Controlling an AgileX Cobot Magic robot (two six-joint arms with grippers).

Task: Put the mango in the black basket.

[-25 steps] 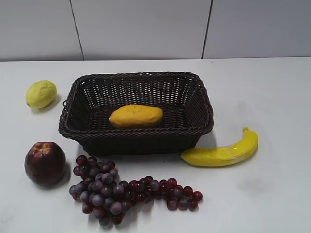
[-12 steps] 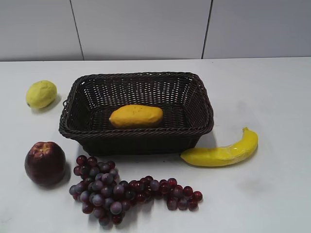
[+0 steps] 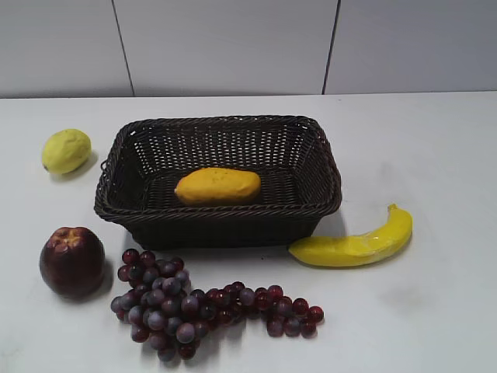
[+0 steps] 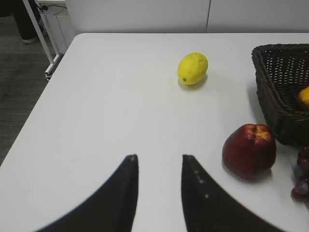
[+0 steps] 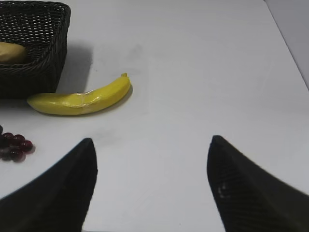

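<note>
The orange-yellow mango [image 3: 217, 186] lies on the floor of the black basket [image 3: 233, 221], which stands at the table's middle. A sliver of the mango shows in the left wrist view [image 4: 304, 96] and in the right wrist view [image 5: 10, 52], inside the basket [image 4: 277, 104] [image 5: 38, 67]. Neither gripper shows in the exterior view. My left gripper [image 4: 158, 157] is open and empty over bare table, left of the basket. My right gripper [image 5: 151, 140] is wide open and empty over bare table, right of the basket.
A lemon [image 3: 65, 150] [image 4: 192, 68] lies left of the basket. A dark red apple [image 3: 71, 261] [image 4: 249, 151] and purple grapes [image 3: 186, 305] lie in front. A banana [image 3: 357, 242] [image 5: 82, 99] lies at the basket's right front. The table's left edge [image 4: 43, 96] shows.
</note>
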